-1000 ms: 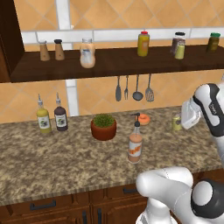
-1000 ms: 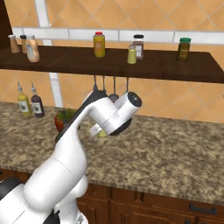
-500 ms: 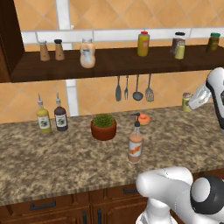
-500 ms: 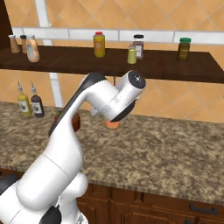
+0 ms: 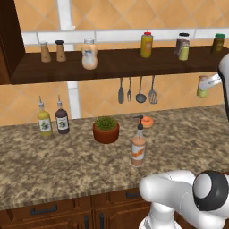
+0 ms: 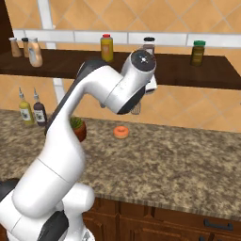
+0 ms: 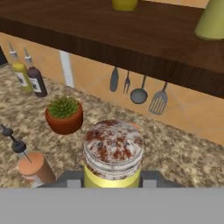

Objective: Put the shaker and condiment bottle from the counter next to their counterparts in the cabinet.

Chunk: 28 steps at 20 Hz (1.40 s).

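Pinching the shaker (image 7: 113, 153) between its fingers, the pincer (image 5: 210, 84) hangs in the air above the bench's (image 5: 67, 165) right end, just under the front edge of the cabinet (image 5: 112, 67) shelf. The condiment bottle (image 5: 138, 150) stands upright near the bench's front edge, with a potted plant (image 5: 106, 129) behind it to the left and a small orange ring (image 5: 146, 121) just behind it. Toward the back left of the bench stand a yellow bottle (image 5: 44, 121) and a dark bottle (image 5: 62, 120) side by side. Four utensils (image 5: 136, 91) hang on the wall under the shelf. On the shelf, near the pincer's end — a matching yellow-green shaker (image 5: 184, 52) beside a dark jar, and a green-capped jar (image 5: 217, 43) further right.
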Tool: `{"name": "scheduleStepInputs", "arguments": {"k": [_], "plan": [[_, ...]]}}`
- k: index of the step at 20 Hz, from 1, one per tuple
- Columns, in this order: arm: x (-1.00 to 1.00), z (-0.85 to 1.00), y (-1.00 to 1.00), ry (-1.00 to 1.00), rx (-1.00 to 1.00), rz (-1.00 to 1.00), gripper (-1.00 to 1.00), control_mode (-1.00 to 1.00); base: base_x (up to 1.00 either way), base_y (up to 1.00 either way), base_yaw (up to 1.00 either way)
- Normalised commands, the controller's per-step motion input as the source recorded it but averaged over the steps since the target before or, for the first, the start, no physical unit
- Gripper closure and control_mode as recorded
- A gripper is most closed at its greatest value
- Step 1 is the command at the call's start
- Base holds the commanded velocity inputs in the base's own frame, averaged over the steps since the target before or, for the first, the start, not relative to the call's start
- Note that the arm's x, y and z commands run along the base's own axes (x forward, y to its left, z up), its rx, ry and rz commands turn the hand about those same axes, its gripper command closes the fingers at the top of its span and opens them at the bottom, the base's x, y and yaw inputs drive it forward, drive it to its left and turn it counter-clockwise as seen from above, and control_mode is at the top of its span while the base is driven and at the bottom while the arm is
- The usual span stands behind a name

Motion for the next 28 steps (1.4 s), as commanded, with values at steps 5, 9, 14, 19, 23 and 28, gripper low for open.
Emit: {"name": "scheduleStepInputs", "arguments": {"k": [5,9,14,19,23,28], "plan": [[-0.29,0.68,-0.27,-0.06,0.07,-0.21,1.0,-1.0,0.0,0.0,0.0],[0.11,0.54,-0.21,-0.1,0.02,-0.22,1.0,-1.0,0.0,0.0,0.0],[0.47,0.46,-0.18,-0.06,0.02,-0.23,1.0,-1.0,0.0,0.0,0.0],[0.52,0.33,-0.08,-0.05,0.03,-0.18,1.0,-1.0,0.0,0.0,0.0],[0.53,0.22,-0.05,-0.01,0.09,-0.11,1.0,-1.0,0.0,0.0,0.0],[0.17,0.04,0.0,0.0,0.02,-0.03,1.0,-1.0,0.0,0.0,0.0]]}}
